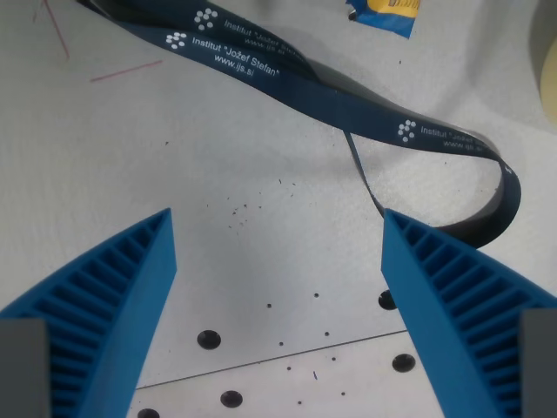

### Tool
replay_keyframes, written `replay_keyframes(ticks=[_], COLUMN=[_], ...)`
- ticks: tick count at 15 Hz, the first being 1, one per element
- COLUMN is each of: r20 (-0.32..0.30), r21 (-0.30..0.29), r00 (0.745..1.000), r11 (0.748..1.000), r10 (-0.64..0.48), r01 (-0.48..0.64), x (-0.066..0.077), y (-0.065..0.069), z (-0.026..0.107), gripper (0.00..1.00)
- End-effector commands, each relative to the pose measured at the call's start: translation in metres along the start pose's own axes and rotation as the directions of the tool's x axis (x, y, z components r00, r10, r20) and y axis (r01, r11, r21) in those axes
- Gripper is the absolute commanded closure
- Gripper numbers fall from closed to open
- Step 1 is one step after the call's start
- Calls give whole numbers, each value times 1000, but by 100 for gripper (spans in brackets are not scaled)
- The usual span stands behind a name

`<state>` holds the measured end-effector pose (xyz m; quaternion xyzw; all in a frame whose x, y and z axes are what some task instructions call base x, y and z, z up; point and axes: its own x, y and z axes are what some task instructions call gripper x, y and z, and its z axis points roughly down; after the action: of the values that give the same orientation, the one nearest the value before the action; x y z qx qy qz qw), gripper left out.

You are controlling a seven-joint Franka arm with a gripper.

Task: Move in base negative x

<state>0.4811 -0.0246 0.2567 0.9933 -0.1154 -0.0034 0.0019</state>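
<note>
On the wrist view's left, thin red pen lines [122, 70] mark the pale speckled table [261, 261]. The blue ribbed plastic gripper [278, 228] stands released, fingers wide apart, holding nothing. A dark blue printed fabric lanyard [348, 91] loops rightward, in front of a torn blue-yellow wrapper [383, 13].

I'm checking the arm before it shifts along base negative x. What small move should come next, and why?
Probably a short, level slide with the gripper kept open: nothing sits between its blue fingers, and the dark blue lanyard loops close by the finger on the wrist view's right, so go slowly to avoid snagging it.
</note>
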Motion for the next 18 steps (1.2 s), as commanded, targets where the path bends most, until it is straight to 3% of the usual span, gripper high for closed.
replay_keyframes(ticks=[1,18], r20=[-3,-3], r21=[1,1], r00=[1000,1000], r11=[1000,1000], r10=[1,1], r01=[-1,-1], x=[-5,-90], y=[2,42], z=[-1,7], gripper=[0,0])
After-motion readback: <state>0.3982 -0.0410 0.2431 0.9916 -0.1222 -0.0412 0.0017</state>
